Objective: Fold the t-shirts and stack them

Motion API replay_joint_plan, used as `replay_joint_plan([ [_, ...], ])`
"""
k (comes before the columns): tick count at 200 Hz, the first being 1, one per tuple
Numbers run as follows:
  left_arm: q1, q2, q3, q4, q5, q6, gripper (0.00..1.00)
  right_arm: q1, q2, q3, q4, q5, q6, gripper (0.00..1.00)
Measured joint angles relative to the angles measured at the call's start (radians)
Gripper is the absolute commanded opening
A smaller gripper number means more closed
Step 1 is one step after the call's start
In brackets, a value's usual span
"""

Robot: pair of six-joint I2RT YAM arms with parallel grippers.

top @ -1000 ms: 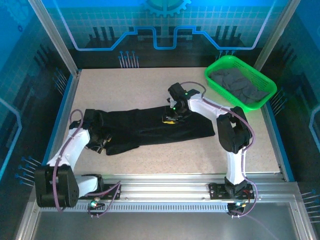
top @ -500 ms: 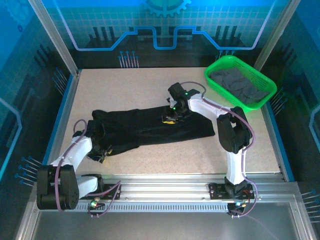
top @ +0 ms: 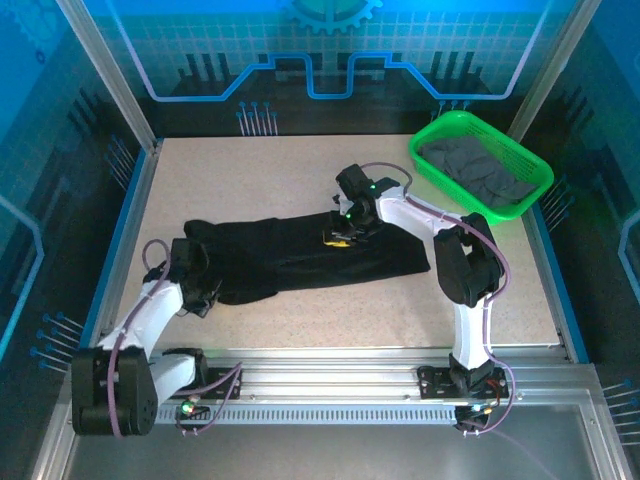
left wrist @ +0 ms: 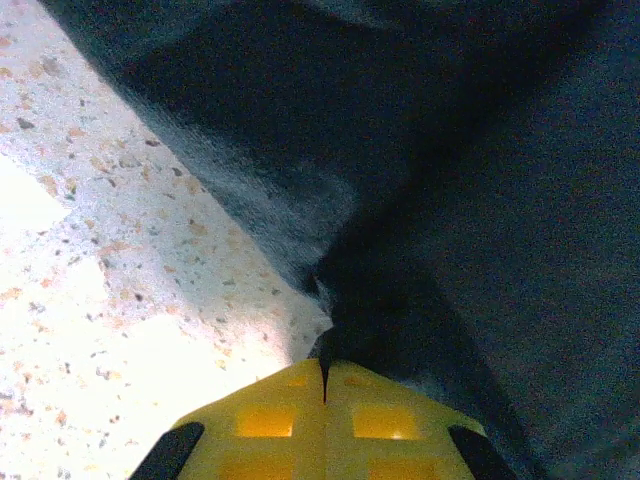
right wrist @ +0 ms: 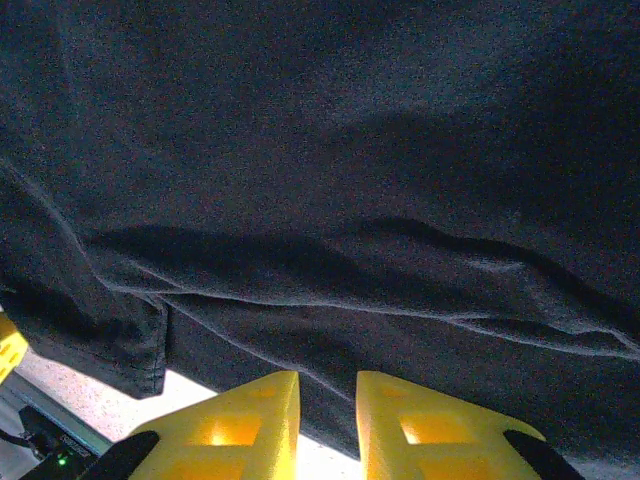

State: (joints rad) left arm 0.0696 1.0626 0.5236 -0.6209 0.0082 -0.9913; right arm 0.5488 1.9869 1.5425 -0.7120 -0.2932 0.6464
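We see a speckled beige table top inside a frame of aluminium posts. The far wall is a bright blue panel with a grid and line pattern, perhaps lit from behind. Darker blue side panels stand left and right. A metal rail runs along the near edge.

The overhead camera sits high behind the two arm bases, tilted down and forward, far enough back to take in the whole worktop up to the rear wall. The left wrist camera peers along its own left pincer, very near the surface, at the edge of the black t-shirt lying on the speckled worktop. The right wrist camera looks past the right pincer, from a little higher up, onto the same shirt's creased cloth. All three views share that shirt.
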Motion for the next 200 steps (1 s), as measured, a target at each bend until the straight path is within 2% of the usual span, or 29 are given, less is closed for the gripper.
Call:
replay_joint_plan([
  [59, -0.07, -0.192, 0.053, -0.195, 0.008, -0.135, 0.0, -0.007, 0.0, 0.0, 0.003, -0.003, 0.0, 0.24],
  [127, -0.225, -0.248, 0.121, -0.356, 0.005, -0.293, 0.0, -0.016, 0.0, 0.0, 0.003, -0.004, 0.0, 0.24],
  [200, -0.25, -0.241, 0.176, -0.406, -0.021, -0.319, 0.0, -0.018, 0.0, -0.014, 0.007, -0.007, 0.0, 0.24],
])
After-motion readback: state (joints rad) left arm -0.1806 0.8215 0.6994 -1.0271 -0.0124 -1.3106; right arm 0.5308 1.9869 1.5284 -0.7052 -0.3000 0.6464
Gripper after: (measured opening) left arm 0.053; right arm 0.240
